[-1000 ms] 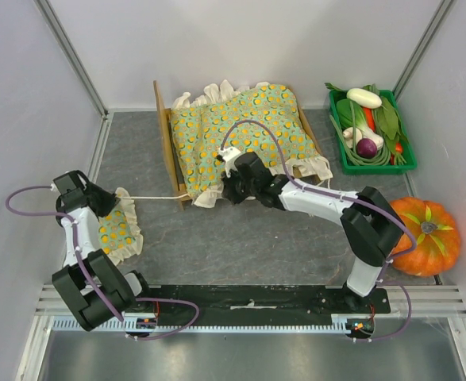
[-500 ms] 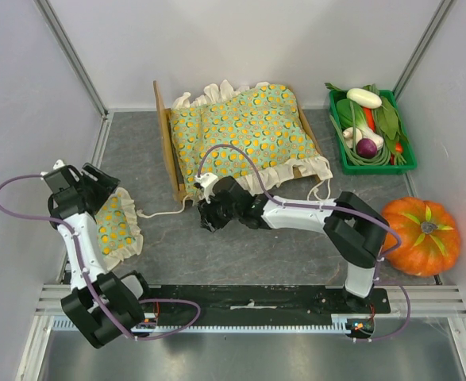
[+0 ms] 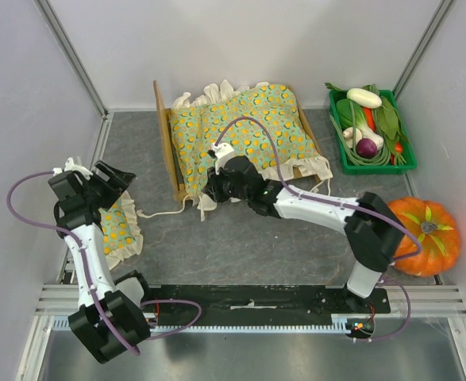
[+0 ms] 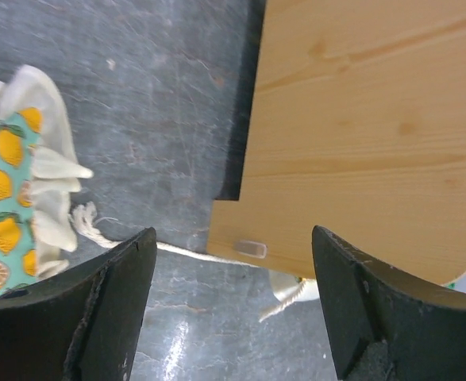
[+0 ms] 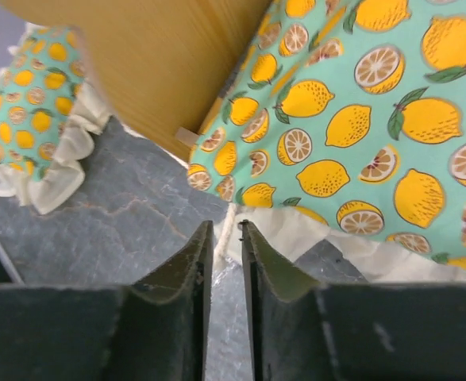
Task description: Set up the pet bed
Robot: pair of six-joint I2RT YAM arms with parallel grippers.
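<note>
The pet bed (image 3: 163, 135) stands at the back, its wooden headboard on the left, with a lemon-print frilled cushion (image 3: 248, 127) lying in it. A small matching pillow (image 3: 115, 226) lies on the floor to the left. My left gripper (image 3: 115, 181) hangs open above the pillow's far edge. In the left wrist view the left gripper (image 4: 233, 238) frames the headboard (image 4: 360, 135) and a slack white cord (image 4: 185, 252). My right gripper (image 3: 214, 187) is at the cushion's front-left corner. In the right wrist view the right gripper (image 5: 225, 226) has its jaws a narrow gap apart, the cord (image 5: 227, 218) at their tips.
A green crate of vegetables (image 3: 371, 127) stands at the back right. An orange pumpkin (image 3: 423, 234) sits by the right wall. Grey walls close in the left, back and right. The cord (image 3: 165, 211) trails across the floor between pillow and bed.
My left gripper opened and rose off the pillow; the taut cord went slack. My right gripper opened, swung left off the cushion, then came back to its front-left corner with its jaws narrowing.
</note>
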